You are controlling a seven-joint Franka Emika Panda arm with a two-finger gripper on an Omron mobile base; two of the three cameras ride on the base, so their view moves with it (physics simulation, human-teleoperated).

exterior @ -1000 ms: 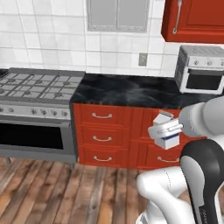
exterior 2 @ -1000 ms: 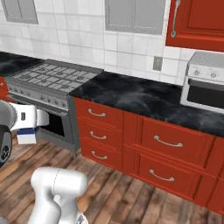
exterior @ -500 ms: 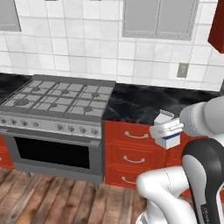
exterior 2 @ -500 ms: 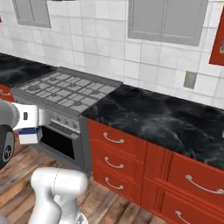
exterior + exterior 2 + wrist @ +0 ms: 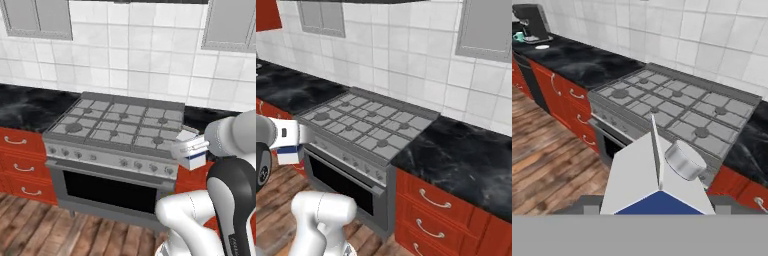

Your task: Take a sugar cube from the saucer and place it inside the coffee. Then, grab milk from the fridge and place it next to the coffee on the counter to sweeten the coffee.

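Observation:
My gripper [image 5: 194,149] is shut on the milk [image 5: 193,160], a white carton with a blue band, held in front of the stove at my right side. From the other side the milk [image 5: 287,156] hangs at the far left by my gripper [image 5: 292,144]. In the hand view the carton's gable top [image 5: 654,175] shows between the fingertips. Far off at the top left, the teal coffee mug [image 5: 518,36] stands on the black counter [image 5: 577,62] beside the white saucer [image 5: 542,47]. At that distance any sugar cube is too small to tell.
A grey gas stove [image 5: 122,125] with an oven door [image 5: 107,190] sits ahead of me. Red drawers [image 5: 431,210] run under the counter [image 5: 471,155]. A black coffee machine [image 5: 532,22] stands behind the mug. Wooden floor [image 5: 552,160] lies open to the left.
The whole picture has shifted: the base has driven left along the cabinets, so the stove now sits in the middle. The carton stays held in my gripper.

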